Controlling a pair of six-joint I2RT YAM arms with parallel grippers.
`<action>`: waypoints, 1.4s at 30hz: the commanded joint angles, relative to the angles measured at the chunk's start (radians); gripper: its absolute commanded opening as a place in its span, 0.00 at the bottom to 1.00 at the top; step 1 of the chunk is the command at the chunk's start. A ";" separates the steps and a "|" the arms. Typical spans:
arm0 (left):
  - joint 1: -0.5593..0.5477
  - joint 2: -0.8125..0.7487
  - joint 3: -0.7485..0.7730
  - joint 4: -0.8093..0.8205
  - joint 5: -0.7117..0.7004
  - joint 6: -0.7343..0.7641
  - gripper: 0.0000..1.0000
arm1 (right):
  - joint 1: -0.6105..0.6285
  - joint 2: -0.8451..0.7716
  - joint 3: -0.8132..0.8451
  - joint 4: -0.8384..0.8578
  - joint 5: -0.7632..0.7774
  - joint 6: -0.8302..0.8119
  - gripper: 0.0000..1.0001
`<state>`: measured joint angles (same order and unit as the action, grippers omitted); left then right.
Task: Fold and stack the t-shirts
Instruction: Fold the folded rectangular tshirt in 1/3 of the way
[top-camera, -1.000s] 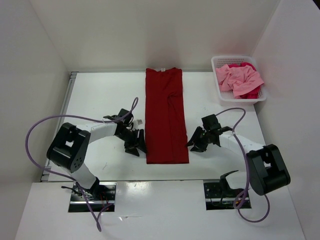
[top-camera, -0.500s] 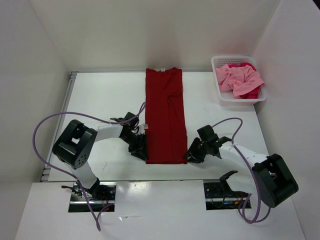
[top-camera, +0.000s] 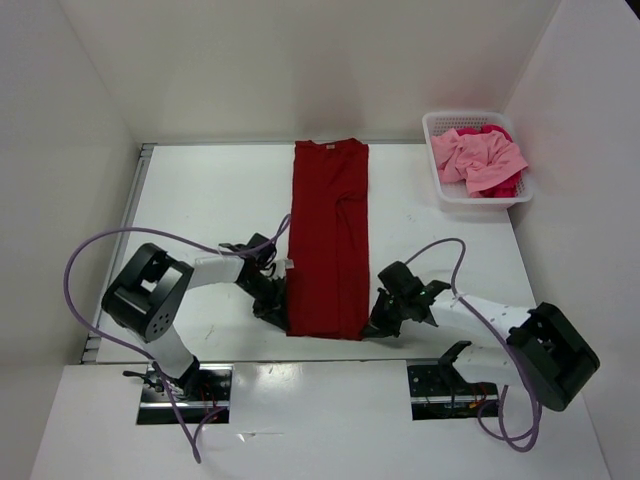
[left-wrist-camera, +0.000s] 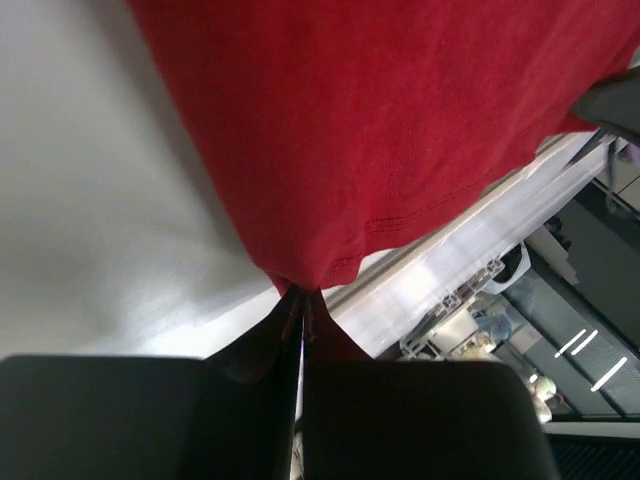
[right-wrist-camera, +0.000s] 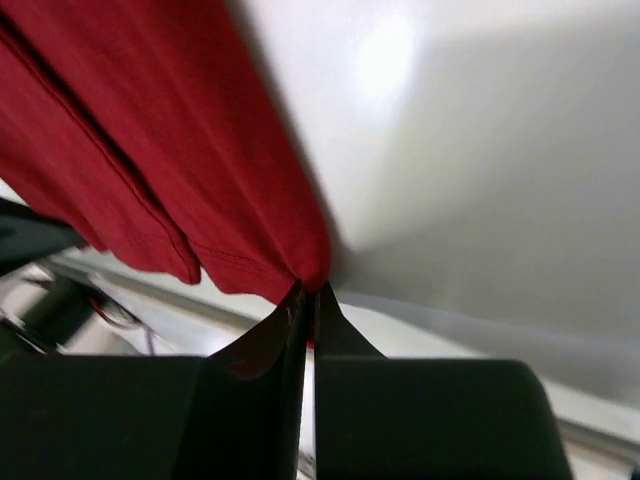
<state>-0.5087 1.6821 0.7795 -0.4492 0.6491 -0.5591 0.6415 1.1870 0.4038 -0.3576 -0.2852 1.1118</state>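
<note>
— Fingers (left-wrist-camera: 255, 350) of the left gripper (left-wrist-camera: 300, 300): condition?
— Closed tight, with no gap visible between them. They pinch the hem of the dark red shirt (top-camera: 330, 240) at its near left corner. The wrist view shows the cloth drawn to a point at the tips.
— Right gripper (top-camera: 372, 325)?
— Same finding. Its fingers (right-wrist-camera: 255, 350) are pressed together on the near right corner of that shirt's hem.
— Position of the shirt itself?
— It lies lengthwise on the white table (top-camera: 200, 200), folded into a long narrow strip. The collar is at the far end and the hem at the near end, between the two grippers. Whether the pinched corners are lifted off the table cannot be told.
— Other shirts?
— Two, both well to the right of the dark red shirt's collar end, in a white basket (top-camera: 480, 197). A light pink shirt (top-camera: 475, 155) lies crumpled on top. A magenta shirt (top-camera: 510, 185) shows beneath and behind it. Neither touches the dark red shirt.
</note>
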 joint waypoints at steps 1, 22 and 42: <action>-0.007 -0.080 -0.040 -0.074 -0.002 0.004 0.00 | 0.081 -0.027 0.030 -0.119 -0.015 0.037 0.02; 0.259 0.134 0.616 -0.095 -0.162 -0.021 0.00 | -0.385 0.387 0.756 -0.149 0.023 -0.467 0.02; 0.320 0.527 1.008 0.072 -0.194 -0.091 0.24 | -0.493 0.910 1.218 -0.112 0.006 -0.555 0.14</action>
<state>-0.2131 2.2089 1.7424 -0.4416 0.4496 -0.6300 0.1642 2.0892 1.5623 -0.4965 -0.2928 0.5808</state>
